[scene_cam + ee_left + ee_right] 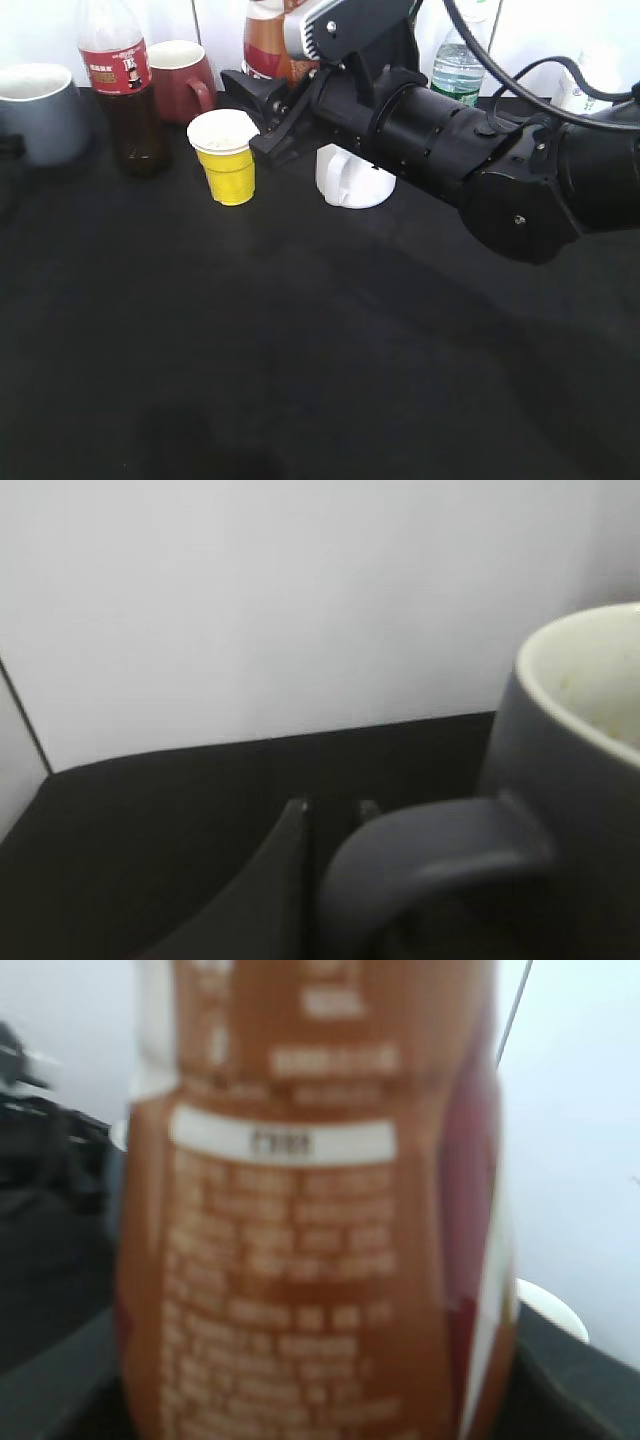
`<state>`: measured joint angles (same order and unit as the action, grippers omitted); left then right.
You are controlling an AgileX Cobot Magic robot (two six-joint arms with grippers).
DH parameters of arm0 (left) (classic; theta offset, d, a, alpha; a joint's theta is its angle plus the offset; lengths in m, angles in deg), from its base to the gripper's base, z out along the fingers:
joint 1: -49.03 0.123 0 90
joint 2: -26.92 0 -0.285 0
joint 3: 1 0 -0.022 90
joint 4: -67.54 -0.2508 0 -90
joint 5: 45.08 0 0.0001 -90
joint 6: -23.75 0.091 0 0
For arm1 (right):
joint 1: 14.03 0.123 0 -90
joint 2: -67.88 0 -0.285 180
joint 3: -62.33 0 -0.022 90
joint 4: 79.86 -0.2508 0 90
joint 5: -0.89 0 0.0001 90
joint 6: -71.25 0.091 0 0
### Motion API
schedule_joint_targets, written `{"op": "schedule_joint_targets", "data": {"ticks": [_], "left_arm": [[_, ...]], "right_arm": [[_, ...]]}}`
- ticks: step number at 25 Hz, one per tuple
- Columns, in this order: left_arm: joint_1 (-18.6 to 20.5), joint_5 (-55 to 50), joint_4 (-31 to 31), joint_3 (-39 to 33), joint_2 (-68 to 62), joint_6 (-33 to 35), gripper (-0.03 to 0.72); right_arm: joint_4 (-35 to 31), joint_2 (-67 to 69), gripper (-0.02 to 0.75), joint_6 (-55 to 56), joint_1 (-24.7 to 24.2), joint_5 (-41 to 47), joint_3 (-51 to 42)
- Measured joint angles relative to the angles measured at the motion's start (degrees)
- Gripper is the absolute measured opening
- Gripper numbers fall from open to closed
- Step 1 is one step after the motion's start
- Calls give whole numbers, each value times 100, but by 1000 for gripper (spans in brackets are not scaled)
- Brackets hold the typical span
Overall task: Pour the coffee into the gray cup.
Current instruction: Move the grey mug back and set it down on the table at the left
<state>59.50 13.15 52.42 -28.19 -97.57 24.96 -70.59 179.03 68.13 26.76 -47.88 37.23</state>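
Observation:
The gray cup [40, 112] is held over the far left of the black table. In the left wrist view its handle [430, 850] lies right at my left gripper [335, 810], whose narrow-set fingers are closed on it. The coffee [266, 40] is held up at the back in my right gripper. It fills the right wrist view [300, 1240] as a blurred brown label. My right gripper [258, 112] has its jaws spread wide around the bottle's lower part.
A tall cola bottle [125, 90] and a dark red mug [182, 80] stand next to the gray cup. A yellow paper cup [228, 158] and a white mug [352, 180] sit under my right arm. A green-labelled water bottle [458, 70] stands at the back right.

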Motion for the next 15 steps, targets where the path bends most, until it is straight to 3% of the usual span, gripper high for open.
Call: {"op": "schedule_joint_targets", "data": {"ticks": [7, 15], "left_arm": [[-6, -394, -314, 1540, -1107, -417, 71], [-147, -469, -313, 1947, -1410, -565, 71]], "right_arm": [[0, 0, 526, 0, 0, 0, 0], [0, 0, 526, 5, 0, 11, 0]]}}
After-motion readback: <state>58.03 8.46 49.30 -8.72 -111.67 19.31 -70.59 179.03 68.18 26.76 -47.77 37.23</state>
